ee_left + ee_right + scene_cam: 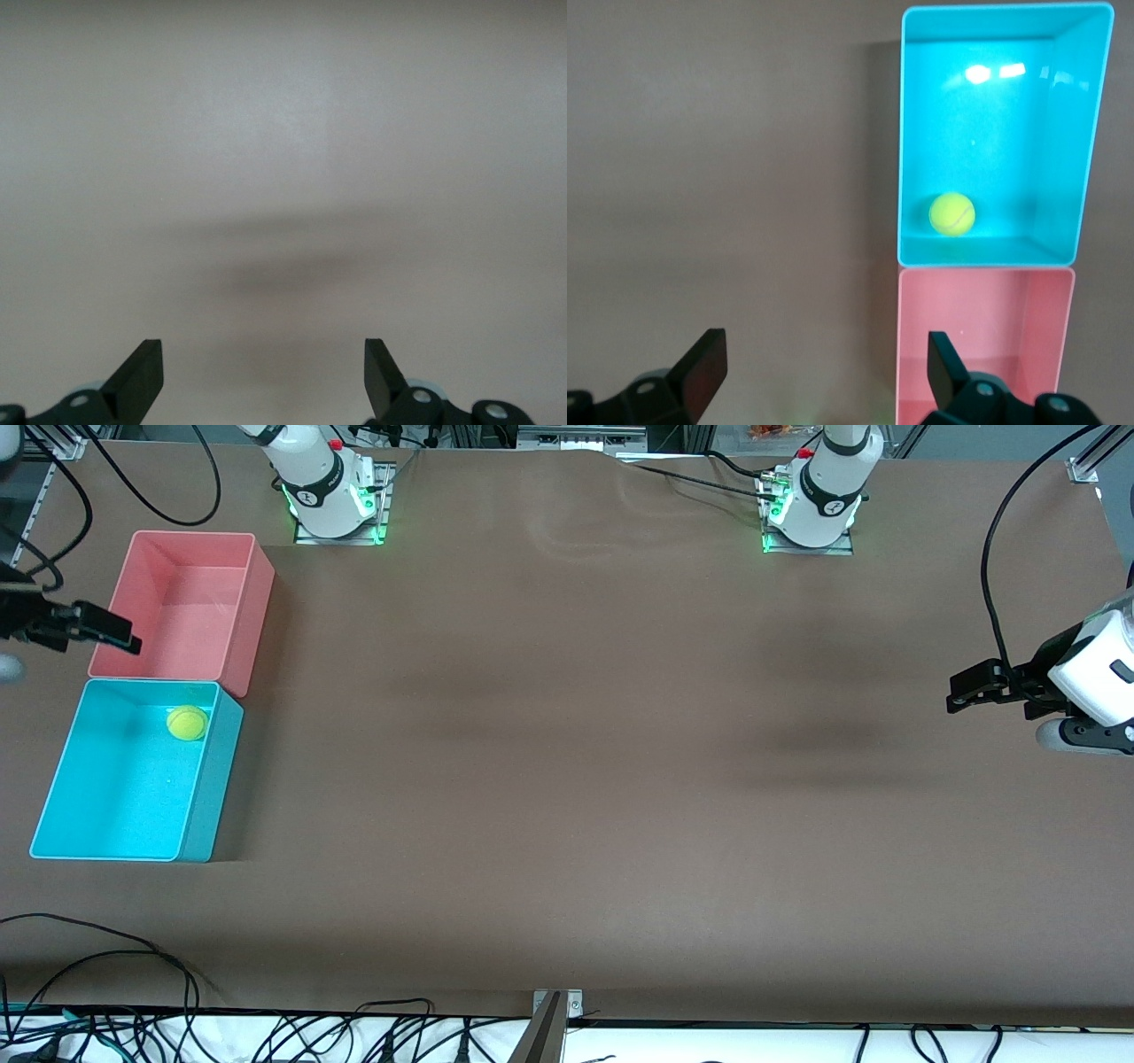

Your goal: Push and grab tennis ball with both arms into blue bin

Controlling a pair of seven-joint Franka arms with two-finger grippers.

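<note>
— Ball (pixel 187 723) sits in the blue bin (pixel 53 801), near the corner by the pink bin (pixel 254 602). Looks done to me.

— And the grippers?

— Right gripper (pixel 113 631) hangs over the pink bin's outer edge, fingers (pixel 700 370) spread wide, holding nothing, likely because it has let go. Left gripper (pixel 961 693) waits over bare table (pixel 567 779) at its own end, fingers (pixel 142 372) wide apart, empty.

— Anything in the way?

— No. Only cables (pixel 106 957) along the front edge.
</note>
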